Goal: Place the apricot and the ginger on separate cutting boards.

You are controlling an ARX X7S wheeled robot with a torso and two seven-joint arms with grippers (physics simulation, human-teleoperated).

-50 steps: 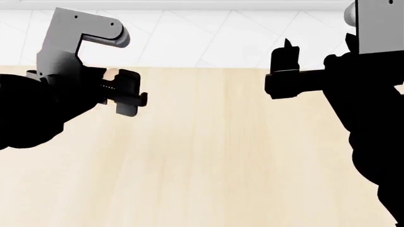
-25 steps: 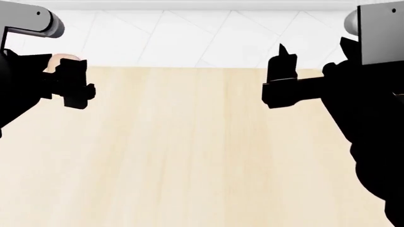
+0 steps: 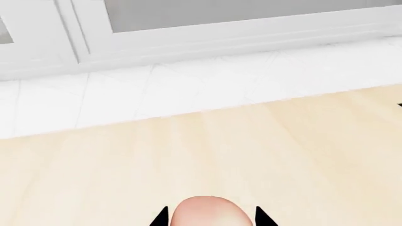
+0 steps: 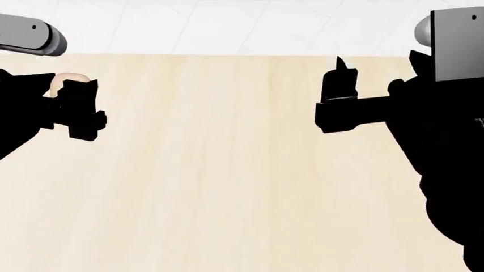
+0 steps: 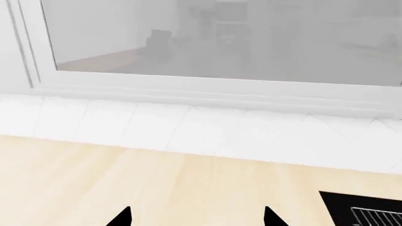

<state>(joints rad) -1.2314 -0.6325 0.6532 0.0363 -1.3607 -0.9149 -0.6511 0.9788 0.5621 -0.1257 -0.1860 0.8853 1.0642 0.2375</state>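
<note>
The apricot [image 3: 207, 214], smooth, cream and pink, sits between the two black fingertips of my left gripper [image 3: 210, 219], which is shut on it above the pale wooden counter [image 3: 251, 155]. In the head view the apricot [image 4: 69, 79] peeks out over the left gripper [image 4: 64, 95] at the far left. My right gripper [image 4: 372, 71] hangs at the right and is open. In the right wrist view its fingertips [image 5: 122, 218] stand wide apart, and between them only the bare counter [image 5: 188, 188] shows. The ginger and the cutting boards are out of view.
A white tiled ledge [image 3: 188, 89] and a white window frame [image 5: 207, 94] run along the counter's far edge. A black object with a grille [image 5: 363, 210] lies on the counter near the right gripper.
My left gripper has carried the apricot to the left. The head view has shifted, so the counter's far edge sits higher in it. The right gripper has barely moved.
</note>
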